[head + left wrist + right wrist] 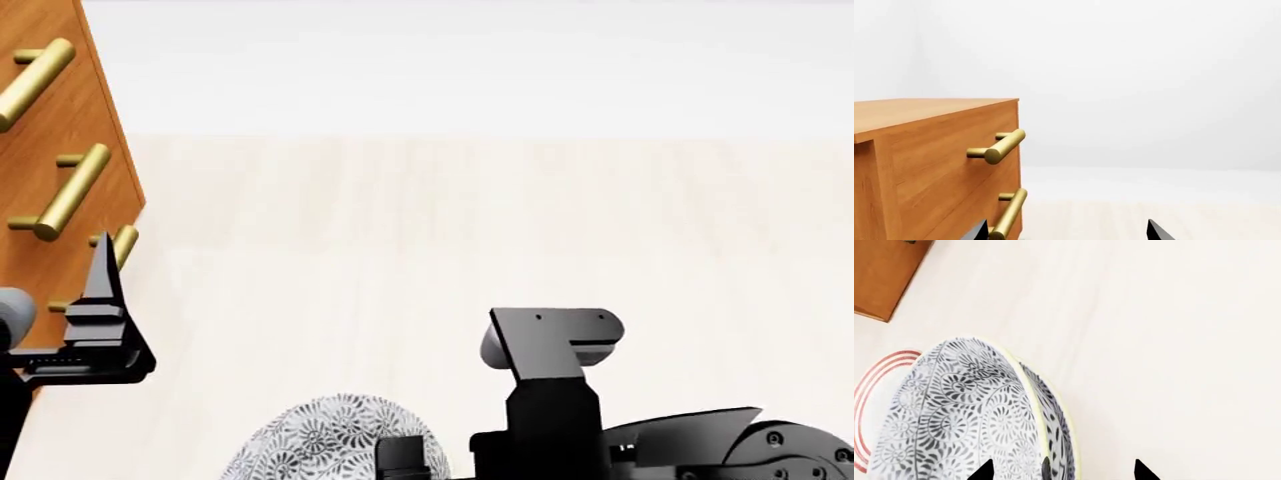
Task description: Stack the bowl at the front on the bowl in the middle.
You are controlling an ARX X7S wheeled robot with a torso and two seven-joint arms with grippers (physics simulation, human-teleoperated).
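A white bowl with a dark floral pattern fills the right wrist view, its pale rim running up the middle. A second rim with the same pattern lies close against it, as if one bowl sits in the other. I cannot tell which is the front bowl. In the head view, one patterned bowl shows at the bottom edge. My right gripper is open, its tips set either side of the rims and touching neither. My left gripper is open and holds nothing, beside the cabinet.
A red-ringed dish lies partly under the patterned bowls. The wooden cabinet with brass bar handles stands at the left, close to my left gripper. The pale wooden surface stretches ahead.
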